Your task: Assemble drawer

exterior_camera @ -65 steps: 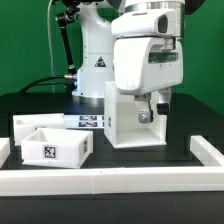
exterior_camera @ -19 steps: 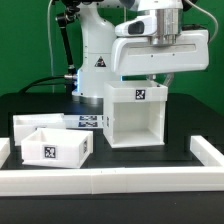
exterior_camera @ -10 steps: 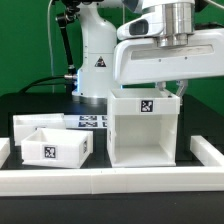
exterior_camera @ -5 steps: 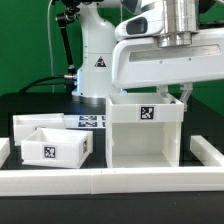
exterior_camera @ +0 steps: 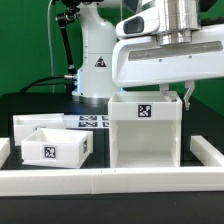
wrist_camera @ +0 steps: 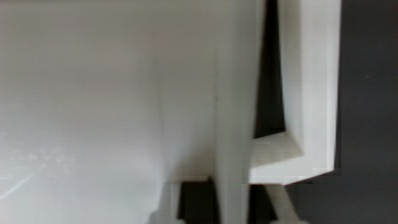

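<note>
Three drawer parts | gripper (wrist_camera: 228, 203) looks clamped on a thin wall of housing (exterior_camera: 146, 142), which stands right under it, open face toward camera | tray (exterior_camera: 52, 150) sits off to exterior view's left

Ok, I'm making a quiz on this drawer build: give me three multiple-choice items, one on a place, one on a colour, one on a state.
1. Relative to the housing, the tagged tray sits: A inside it; B on top; C at the exterior view's left.
2. The housing is: A white; B black; C red.
3. The tray stands: A upside down; B open side up; C on end.
Answers: C, it stands apart on that side; A, its walls are white; B, its hollow faces up.
</note>
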Tool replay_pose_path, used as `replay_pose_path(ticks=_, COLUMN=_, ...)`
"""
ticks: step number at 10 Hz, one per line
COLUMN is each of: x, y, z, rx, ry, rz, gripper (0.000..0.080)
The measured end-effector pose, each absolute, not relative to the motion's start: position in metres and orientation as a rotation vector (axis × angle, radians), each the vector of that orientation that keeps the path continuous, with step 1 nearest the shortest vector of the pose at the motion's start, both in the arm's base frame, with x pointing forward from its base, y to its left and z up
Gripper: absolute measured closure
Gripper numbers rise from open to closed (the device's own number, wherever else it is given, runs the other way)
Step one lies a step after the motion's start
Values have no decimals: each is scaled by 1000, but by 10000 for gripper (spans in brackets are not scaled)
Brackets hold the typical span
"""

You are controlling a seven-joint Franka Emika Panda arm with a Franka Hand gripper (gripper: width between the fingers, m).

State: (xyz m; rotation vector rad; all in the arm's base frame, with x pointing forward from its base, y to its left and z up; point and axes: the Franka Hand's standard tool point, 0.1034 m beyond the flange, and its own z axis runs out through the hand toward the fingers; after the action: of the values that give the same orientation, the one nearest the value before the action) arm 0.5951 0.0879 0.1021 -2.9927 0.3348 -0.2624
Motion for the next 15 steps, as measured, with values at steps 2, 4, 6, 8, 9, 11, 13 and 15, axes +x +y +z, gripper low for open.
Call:
replay_pose_path(ticks=2, x=596, y=96, z=105, rx=-2914, ry=681, rz=-240, gripper=761)
replay_pose_path(ticks=4, x=601, y=94, z=105, rx=-2820, ry=914, rz=-241, gripper=761)
replay_pose_path(ticks=6, x=605, y=90, z=108, rx=-2761, ry=1033, rz=-246, gripper=760)
replay_pose_path(ticks=8, x=606, y=91, z=110, rx=-2681, ry=1175, rz=-236, gripper=760)
replay_pose_path(ticks=9, x=607, y=90, z=111, rx=-2664, ry=1205, rz=-234, gripper=760)
replay_pose_path(ticks=11, x=607, y=87, z=111, rx=-2570, ry=1363, rz=-210, gripper=758)
replay_pose_path(ticks=13, x=607, y=78, z=112, rx=-2443, ry=1524, rz=-176, gripper=758)
replay_pose_path(ticks=15, x=617, y=80, z=113, rx=-2287, ry=1700, rz=-135, gripper=758)
